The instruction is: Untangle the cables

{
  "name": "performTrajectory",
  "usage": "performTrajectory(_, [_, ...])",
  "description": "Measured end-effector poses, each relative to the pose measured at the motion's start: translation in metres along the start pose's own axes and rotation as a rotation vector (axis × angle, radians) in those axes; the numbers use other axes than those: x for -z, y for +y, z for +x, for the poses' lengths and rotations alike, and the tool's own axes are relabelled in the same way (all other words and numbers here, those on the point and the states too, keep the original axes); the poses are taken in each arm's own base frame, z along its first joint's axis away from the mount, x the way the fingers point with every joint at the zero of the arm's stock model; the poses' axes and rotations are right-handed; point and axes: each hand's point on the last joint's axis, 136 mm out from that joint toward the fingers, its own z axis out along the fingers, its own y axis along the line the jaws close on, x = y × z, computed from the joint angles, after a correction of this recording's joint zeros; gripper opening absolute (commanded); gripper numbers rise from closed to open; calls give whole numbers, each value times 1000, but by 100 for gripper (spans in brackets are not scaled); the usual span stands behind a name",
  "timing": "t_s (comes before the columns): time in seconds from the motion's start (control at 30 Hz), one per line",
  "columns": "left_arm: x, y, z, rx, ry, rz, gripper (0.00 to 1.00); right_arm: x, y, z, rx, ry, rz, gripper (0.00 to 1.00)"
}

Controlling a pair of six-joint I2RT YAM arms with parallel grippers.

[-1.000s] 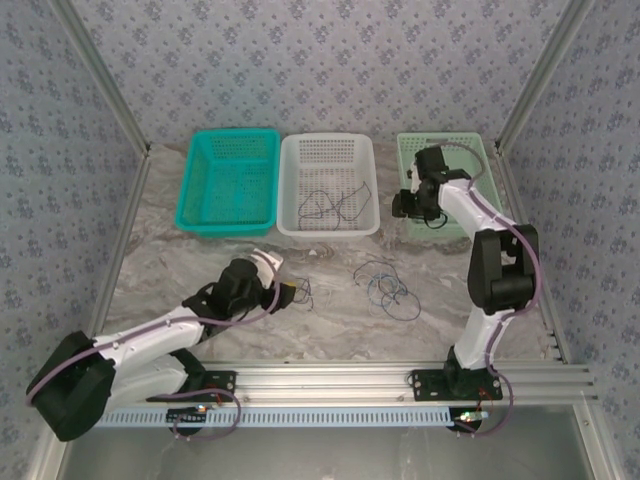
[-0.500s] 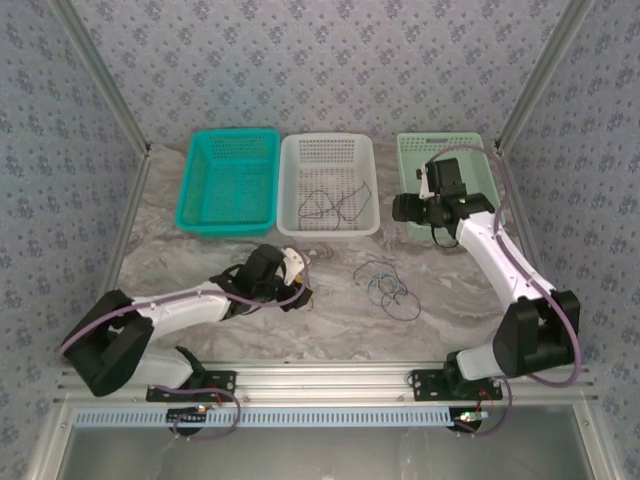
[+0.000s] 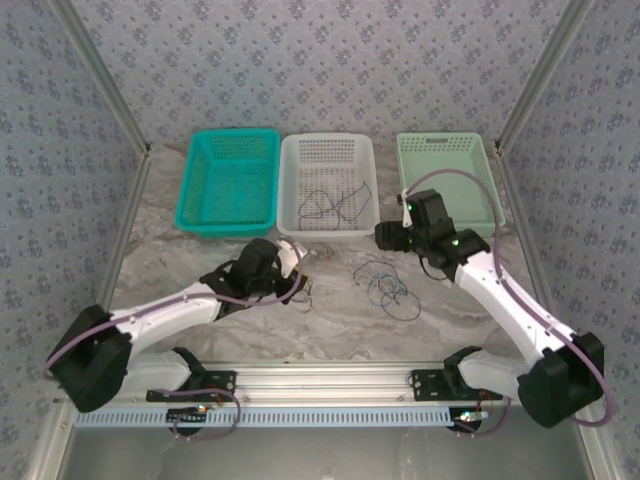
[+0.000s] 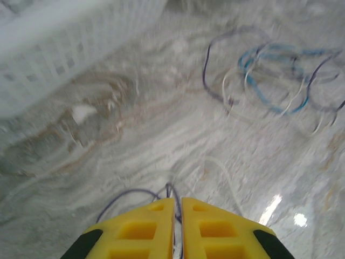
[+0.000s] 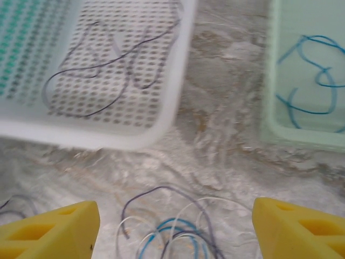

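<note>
left gripper (image 4: 178,204): jaws together above a thin dark cable (image 4: 132,191) on the tabletop (image 4: 161,135) | right gripper (image 5: 175,216): jaws wide apart above the tangle of cables (image 3: 388,288), near the white basket (image 3: 328,231) | advice: open the left jaws and lower them onto the thin cable, then lift it slowly, clear of the tangle; watch for snagging

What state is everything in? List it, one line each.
left gripper, shut and empty, above the short dark cable.
right gripper, open, above the tangle.
tangle of cables, knotted loops on the table.
white basket, upright, holds the long dark cable.
green basket, upright, holds a blue cable.
teal basket, upright, no cable seen inside.
</note>
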Motion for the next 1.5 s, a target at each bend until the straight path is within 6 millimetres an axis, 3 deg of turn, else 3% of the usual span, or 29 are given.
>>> performTrajectory(0.2, [34, -2, -37, 23, -151, -13, 10, -1, 37, 27, 84, -61, -107, 82])
performTrajectory(0.37, [42, -3, -47, 28, -175, -7, 26, -7, 65, 47, 156, -59, -161, 83])
performTrajectory(0.47, [30, -2, -30, -1, -95, -2, 42, -12, 63, 45, 147, -69, -138, 84])
performTrajectory(0.67, [1, 5, 21, -5, 113, -4, 50, -15, 51, 46, 136, -61, -76, 86])
performTrajectory(0.83, [-11, 4, 36, -5, 168, 14, 54, -13, 41, 42, 118, -66, -53, 87])
performTrajectory(0.9, [-16, 3, 41, -5, 183, 26, 51, -11, 40, 40, 113, -75, -52, 87])
performTrajectory(1.2, [-48, 11, 61, 21, 299, 17, 10, -2, 29, 37, 93, -86, -35, 87])
performTrajectory(1.27, [-48, 12, 61, 31, 296, 11, 6, 0, 28, 36, 90, -92, -35, 87])
performTrajectory(1.4, [-44, 9, 41, 33, 225, 6, 3, 0, 29, 37, 82, -93, -39, 87])
performTrajectory(1.5, [-31, 3, 14, 21, 129, 15, 0, -5, 35, 46, 88, -90, -58, 87])
